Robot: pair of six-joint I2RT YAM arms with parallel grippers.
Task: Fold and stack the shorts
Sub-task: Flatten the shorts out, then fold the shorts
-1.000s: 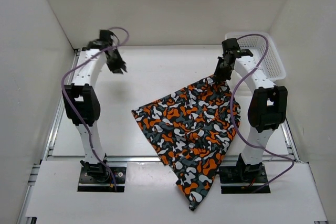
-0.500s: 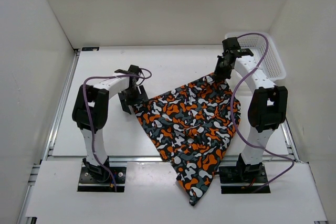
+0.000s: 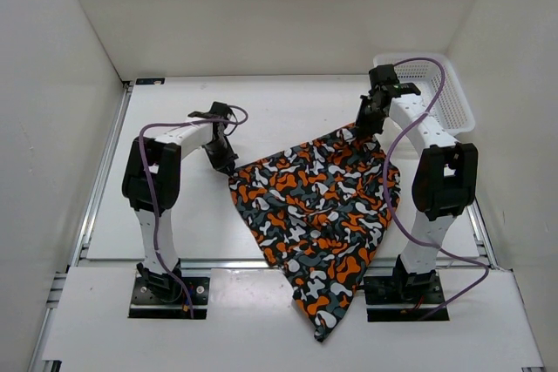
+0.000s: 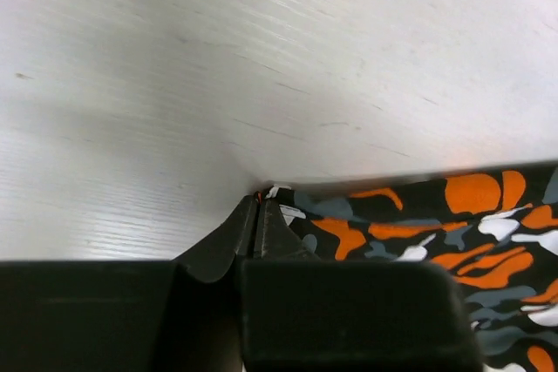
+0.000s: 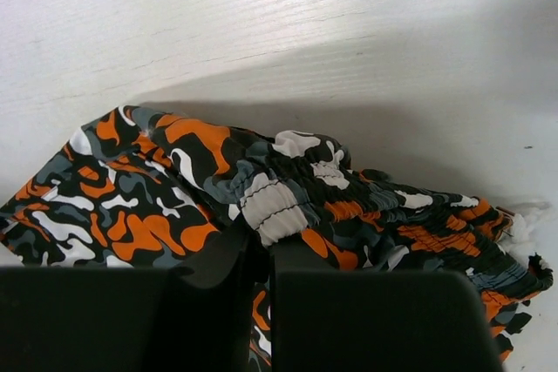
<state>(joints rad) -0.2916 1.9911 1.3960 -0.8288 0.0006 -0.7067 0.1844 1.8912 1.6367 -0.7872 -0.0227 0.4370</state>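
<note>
The camouflage shorts (image 3: pixel 318 211) lie spread across the table, and their lowest point hangs over the near edge. My left gripper (image 3: pixel 228 166) is at their left corner and is shut on it. In the left wrist view its fingertips (image 4: pixel 258 204) pinch the very edge of the shorts (image 4: pixel 436 215). At the far right corner my right gripper (image 3: pixel 363 125) is shut on the gathered waistband. The right wrist view shows the elastic band (image 5: pixel 279 206) bunched between the jaws of my right gripper (image 5: pixel 263 246).
A white mesh basket (image 3: pixel 453 98) stands at the back right, just behind the right arm. White walls close in the table on three sides. Bare white tabletop (image 3: pixel 166 215) lies to the left of the shorts.
The left arm swung from the back left down to the shorts' left corner, opened, then shut on that corner. The right arm kept its grip and did not move.
</note>
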